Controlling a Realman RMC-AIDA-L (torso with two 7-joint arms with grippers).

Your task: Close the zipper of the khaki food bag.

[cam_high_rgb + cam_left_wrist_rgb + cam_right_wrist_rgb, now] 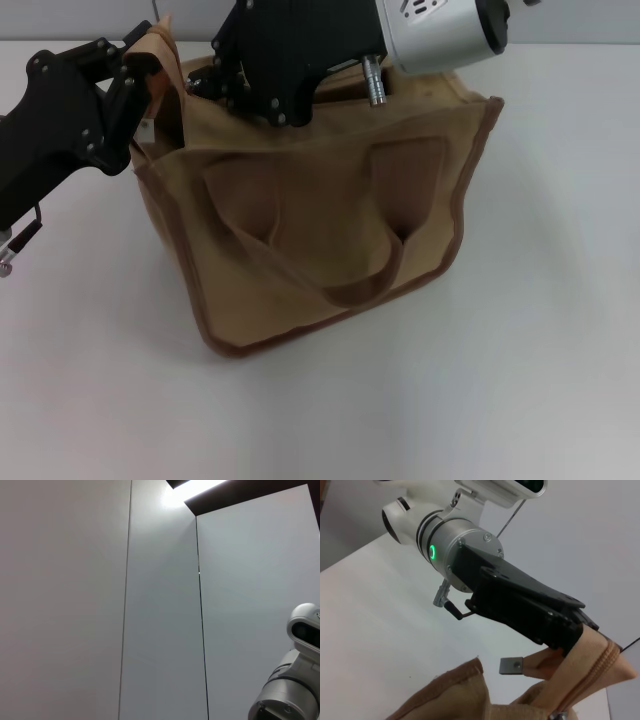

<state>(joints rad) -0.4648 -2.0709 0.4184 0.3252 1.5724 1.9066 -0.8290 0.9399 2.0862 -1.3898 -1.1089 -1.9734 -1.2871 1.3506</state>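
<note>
Clearly two grippers, left gripper (pixel 140 62) and right gripper (pixel 232 85), meet one khaki food bag (pixel 320 230).

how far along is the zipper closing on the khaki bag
Early stage. Done: the left gripper has clamped the end corner of the khaki food bag, pulling the zipper tape taut. In hand: the right gripper is down at the bag's top opening, with its fingers closing there. Left: the top looks open in the head view, so the slider has yet to run across.
</note>
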